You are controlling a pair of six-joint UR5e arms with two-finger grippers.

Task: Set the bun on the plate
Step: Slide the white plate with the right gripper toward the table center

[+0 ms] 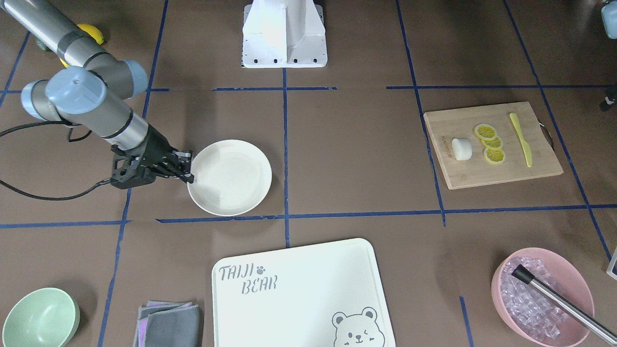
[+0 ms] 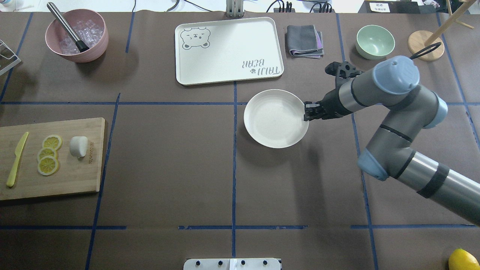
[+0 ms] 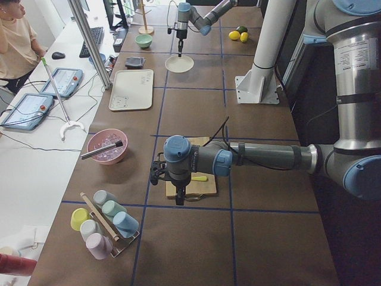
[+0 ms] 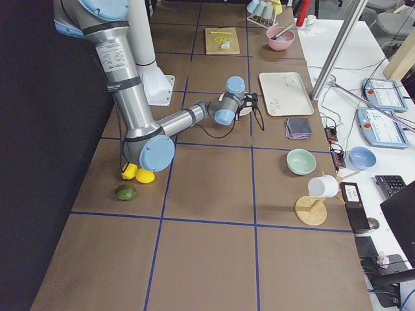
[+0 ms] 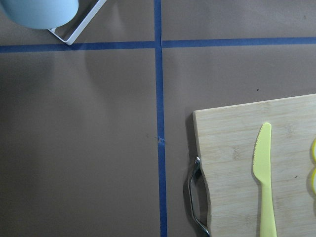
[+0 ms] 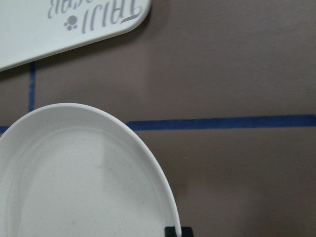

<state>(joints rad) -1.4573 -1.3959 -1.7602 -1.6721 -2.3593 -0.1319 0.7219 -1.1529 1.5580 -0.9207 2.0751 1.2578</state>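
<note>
The bun [image 1: 462,148] [image 2: 78,146] is a small white lump lying on a wooden cutting board [image 1: 491,176] beside three lemon slices [image 1: 491,143] and a yellow knife [image 5: 264,182]. The cream-white plate [image 2: 273,127] [image 1: 241,193] is held empty above the table, near its middle. My right gripper [image 2: 306,112] [image 1: 187,168] points down at the plate's rim and looks shut on it. A dark fingertip [image 6: 177,231] meets the rim in the right wrist view. My left gripper [image 3: 177,199] hangs over the board's handle end, away from the bun. I cannot tell whether it is open or shut.
A white bear-printed board [image 2: 228,56], a folded grey cloth [image 2: 304,41], a pale green bowl [image 2: 375,41] and a wooden stand [image 2: 425,45] line the far side. A pink bowl of ice [image 2: 77,35] holds a metal tool. A lemon [image 2: 463,259] lies near my right base.
</note>
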